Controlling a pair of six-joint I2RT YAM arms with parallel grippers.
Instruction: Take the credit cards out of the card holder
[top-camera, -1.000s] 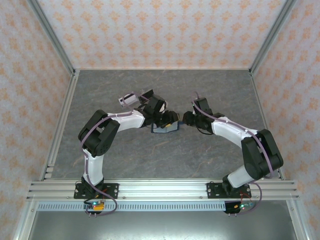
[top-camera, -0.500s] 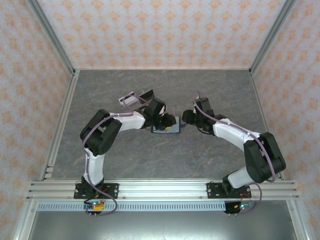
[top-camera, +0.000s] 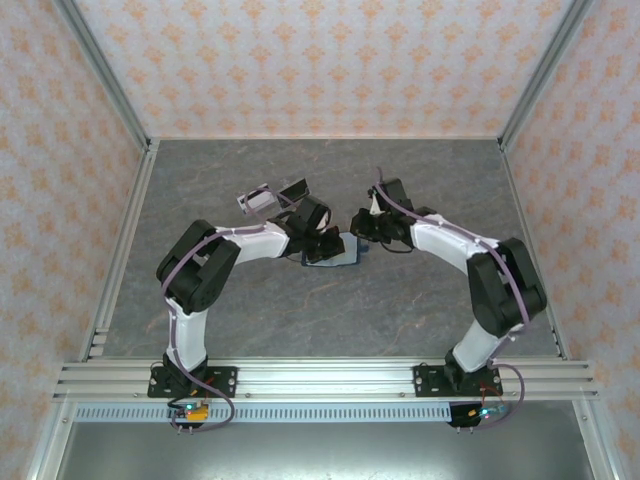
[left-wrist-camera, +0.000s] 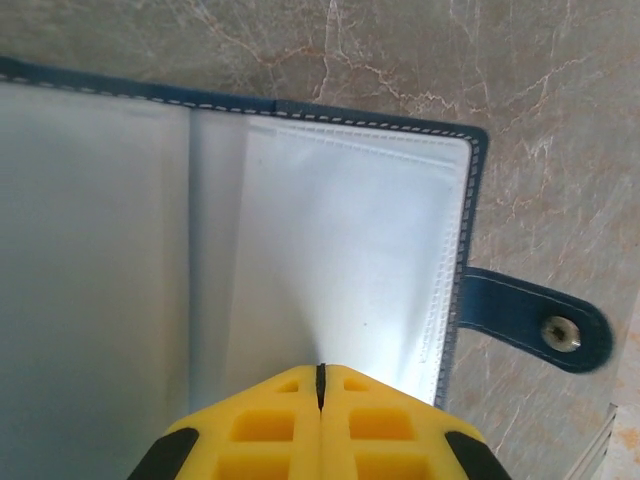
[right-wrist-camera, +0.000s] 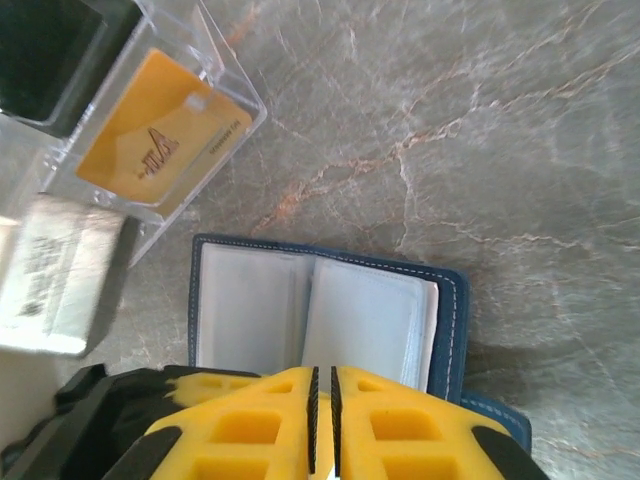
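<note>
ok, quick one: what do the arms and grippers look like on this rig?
The left arm and right arm both have glossy white link shells, black joint housings and black bases. A thin purple cable loops along each. The left gripper and right gripper carry bright yellow fingers moulded with square recesses, on black mounts. No markings visible.

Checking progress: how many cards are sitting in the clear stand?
1: an orange card. Others may be hidden.
</note>
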